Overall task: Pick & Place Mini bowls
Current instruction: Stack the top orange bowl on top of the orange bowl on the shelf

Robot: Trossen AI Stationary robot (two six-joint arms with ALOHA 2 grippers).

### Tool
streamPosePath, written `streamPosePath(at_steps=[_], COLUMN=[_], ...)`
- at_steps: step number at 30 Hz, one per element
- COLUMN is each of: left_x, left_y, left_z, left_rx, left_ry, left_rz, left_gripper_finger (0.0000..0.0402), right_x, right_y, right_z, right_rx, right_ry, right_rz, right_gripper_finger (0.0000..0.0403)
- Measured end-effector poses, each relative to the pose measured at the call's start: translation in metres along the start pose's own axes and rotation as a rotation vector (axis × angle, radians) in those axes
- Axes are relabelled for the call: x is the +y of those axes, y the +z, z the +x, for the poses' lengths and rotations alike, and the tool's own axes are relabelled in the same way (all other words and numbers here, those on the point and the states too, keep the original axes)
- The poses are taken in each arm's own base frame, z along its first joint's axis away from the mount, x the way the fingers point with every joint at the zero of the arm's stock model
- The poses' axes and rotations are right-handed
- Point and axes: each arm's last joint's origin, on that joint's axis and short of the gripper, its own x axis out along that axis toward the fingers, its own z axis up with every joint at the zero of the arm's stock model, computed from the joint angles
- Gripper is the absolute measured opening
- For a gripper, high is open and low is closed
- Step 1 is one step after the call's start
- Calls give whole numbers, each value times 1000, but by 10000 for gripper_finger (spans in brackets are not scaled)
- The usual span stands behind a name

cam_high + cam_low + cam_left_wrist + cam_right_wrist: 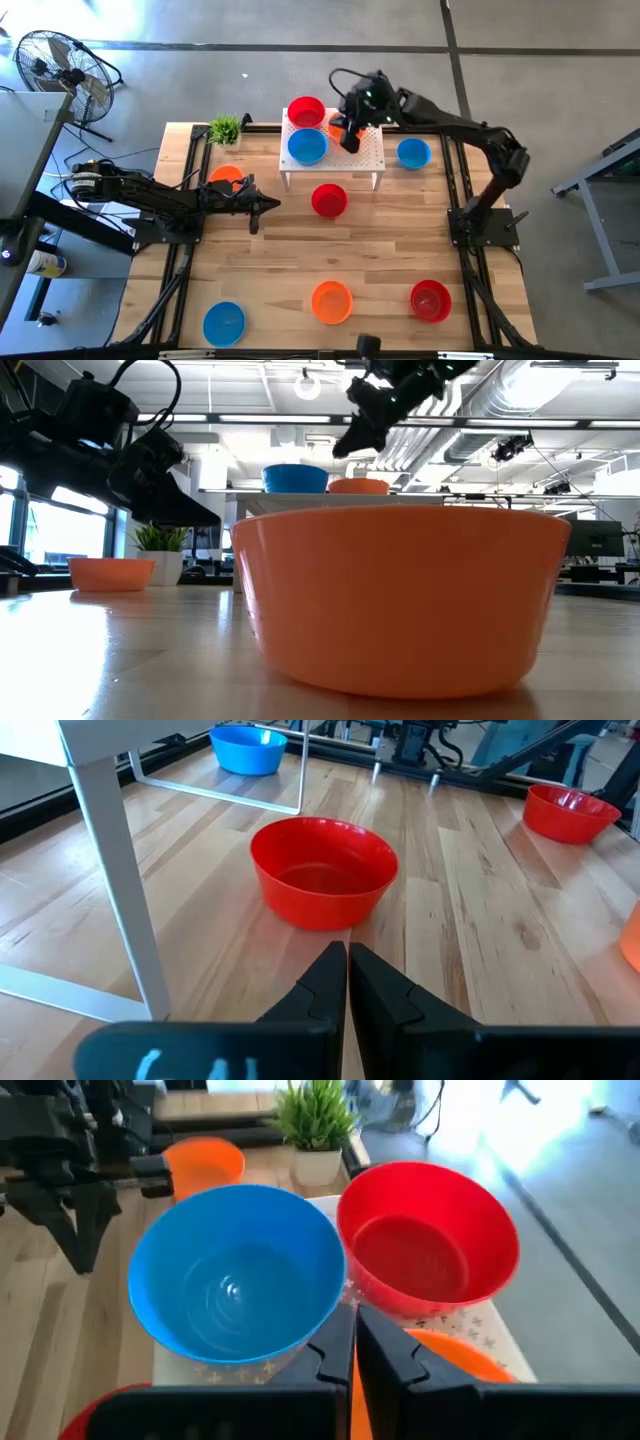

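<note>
High view, plant (226,129) beside white stand (368,160)

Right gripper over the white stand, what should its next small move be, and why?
Probably keep the jaws shut and draw back to the right, away from the orange bowl on the white perforated stand. The right gripper hovers over the stand with its jaws shut and empty; the orange bowl lies just beneath it, beside the blue bowl and red bowl. The left gripper waits near the table's middle.

Glossy plastic bowls (236,1285) (wood-grain table (300,255))
</note>
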Motion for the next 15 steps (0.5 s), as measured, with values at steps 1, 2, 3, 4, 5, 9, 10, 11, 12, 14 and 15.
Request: streamPosePath(at_steps=[1, 2, 3, 4, 5, 9, 10, 11, 12, 14, 15], left_x=[0, 0, 0, 0, 0, 0, 0, 0, 0, 1, 1], left_y=[0, 0, 0, 0, 0, 2, 2, 2, 1, 1, 0], left_z=[0, 0, 0, 0, 0, 0, 0, 0, 0, 0, 0], left_rx=[1, 2, 1, -1, -4, -19, -19, -17, -15, -9, -5], left_ry=[0, 0, -1, -1, 0, 0, 0, 1, 6, 22, 23], left_rz=[0, 0, 0, 0, 0, -4, -18, -41, -62, -88, -92], left_gripper_finger=[14, 14, 14, 14, 14, 14, 14, 14, 14, 14, 14], right_x=[5, 11, 17, 22, 28, 50, 55, 61, 65, 73, 76], right_y=[-7, -12, -16, -19, -23, -38, -42, -48, -54, -66, -72], right_z=[-1, -4, -8, -14, -20, -53, -61, -68, -74, -84, -88], right_rx=[-31, -71, -121, -175, -225, -382, -407, -420, -435, -450, -452], right_ry=[0, 0, -1, -3, -8, -39, -40, -31, -22, -2, 4], right_rz=[0, -5, -12, -19, -29, -63, -63, -56, -52, -48, -48], right_gripper_finger=[2, 1, 2, 3, 4, 1, 1, 1, 3, 4, 4])
